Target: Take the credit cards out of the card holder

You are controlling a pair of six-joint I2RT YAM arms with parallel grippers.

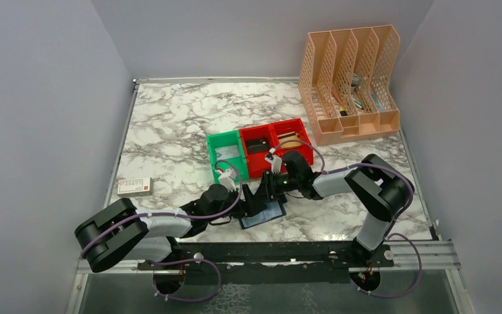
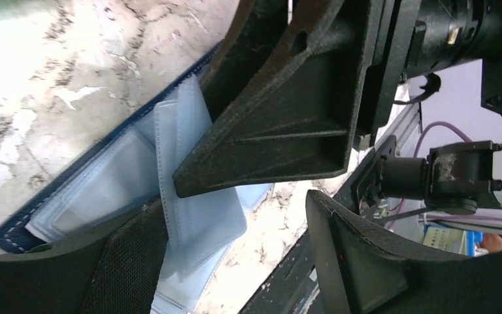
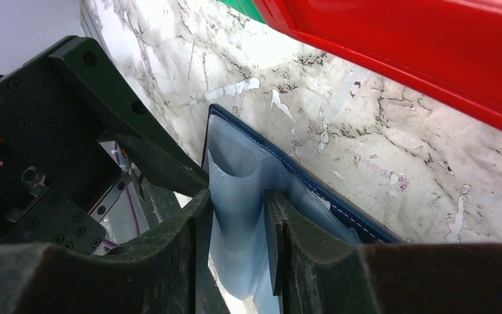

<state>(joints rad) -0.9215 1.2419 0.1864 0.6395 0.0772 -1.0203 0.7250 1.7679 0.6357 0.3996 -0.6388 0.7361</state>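
The card holder [image 1: 266,213] lies open on the marble near the front edge, navy outside with pale blue clear sleeves. It also shows in the left wrist view [image 2: 104,190] and the right wrist view [image 3: 314,196]. My right gripper [image 1: 272,190] [image 3: 238,203] is partly open around a raised clear sleeve [image 3: 235,176], and one of its fingers [image 2: 274,131] crosses the left wrist view. My left gripper [image 1: 251,200] [image 2: 232,212] is open. Its left finger [image 2: 72,275] rests over the holder's near panel. I see no card in the sleeves.
A green bin [image 1: 227,154] and two red bins [image 1: 281,124] stand just behind the grippers; a red wall [image 3: 431,59] is close in the right wrist view. An orange file organiser [image 1: 350,85] is at the back right. A small white box [image 1: 134,186] lies at the left.
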